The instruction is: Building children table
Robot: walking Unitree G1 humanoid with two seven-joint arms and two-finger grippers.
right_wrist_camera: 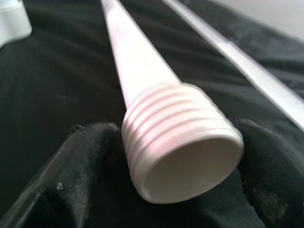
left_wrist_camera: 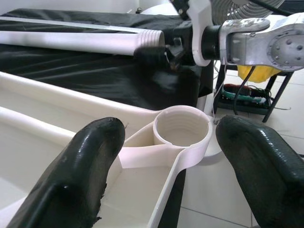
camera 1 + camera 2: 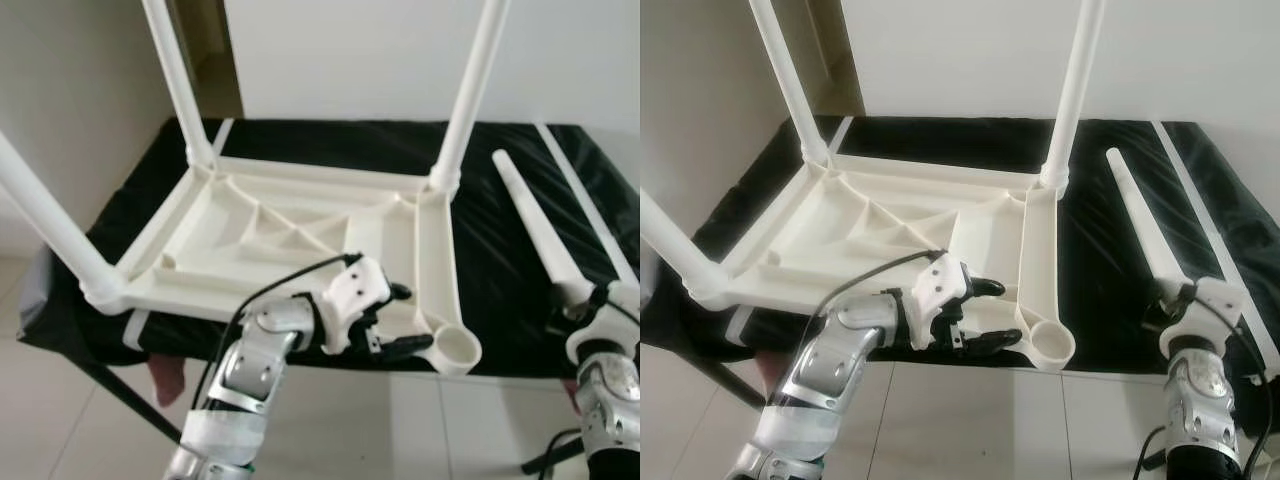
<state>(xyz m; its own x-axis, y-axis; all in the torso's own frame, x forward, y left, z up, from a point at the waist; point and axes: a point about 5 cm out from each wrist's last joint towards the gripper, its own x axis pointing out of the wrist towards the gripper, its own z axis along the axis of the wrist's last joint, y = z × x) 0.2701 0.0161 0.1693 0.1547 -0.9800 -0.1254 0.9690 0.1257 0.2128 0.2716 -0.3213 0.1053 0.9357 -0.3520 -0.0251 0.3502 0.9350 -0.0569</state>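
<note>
Left pincer (image 3: 400, 318) hangs open just beside the empty socket (image 3: 457, 349) of the upturned tabletop (image 3: 300, 235), which lies on the black-draped bench (image 3: 500, 260) with three legs fitted. From the left wrist, both fingers (image 2: 85, 166) flank that socket. From the right wrist, the right pincer (image 1: 183, 166) grips the loose leg (image 1: 142, 71) at its threaded end.

A black-covered desk (image 3: 500, 260) carries an upturned white tabletop (image 3: 300, 240) beyond the left claw (image 3: 400, 318), a loose leg (image 3: 535, 225) beside.
</note>
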